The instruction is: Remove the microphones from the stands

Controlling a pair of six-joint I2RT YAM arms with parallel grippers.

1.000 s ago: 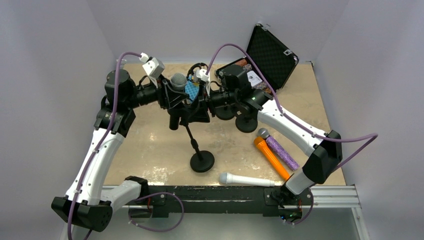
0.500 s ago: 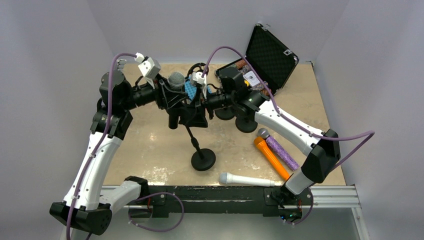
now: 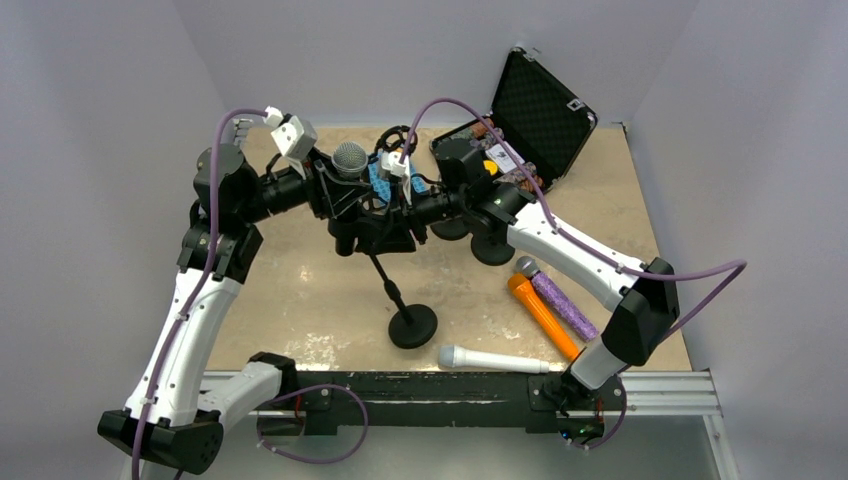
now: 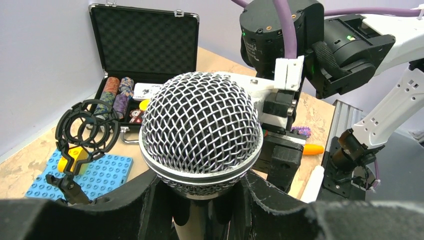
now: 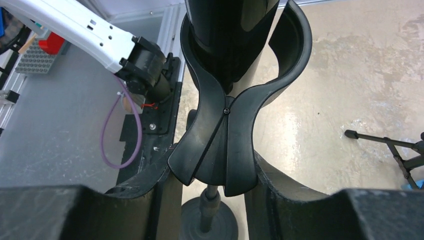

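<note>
The microphone (image 4: 200,127) has a silver mesh head and a dark body (image 5: 225,30). It stands tilted in the black clip (image 5: 225,145) on top of the stand. The stand's thin pole runs down to a round black base (image 3: 412,327). My left gripper (image 4: 202,210) is shut on the microphone just below its head, which also shows in the top view (image 3: 350,158). From the other side, my right gripper (image 5: 220,195) is shut on the clip, with a finger pressed against each flank. In the top view the two grippers (image 3: 345,200) (image 3: 395,225) meet above the table's back middle.
An open black case (image 3: 540,110) with poker chips stands at the back right. A blue studded plate (image 4: 100,175) and a black shock mount (image 4: 87,130) lie behind the arms. Orange (image 3: 540,312), purple (image 3: 562,302) and white (image 3: 490,358) microphones lie at the front right, near another round base (image 3: 492,248).
The right gripper's jaws have closed on the clip. The left arm has drawn slightly left with the microphone, and the stand's base has shifted a little to the right.
</note>
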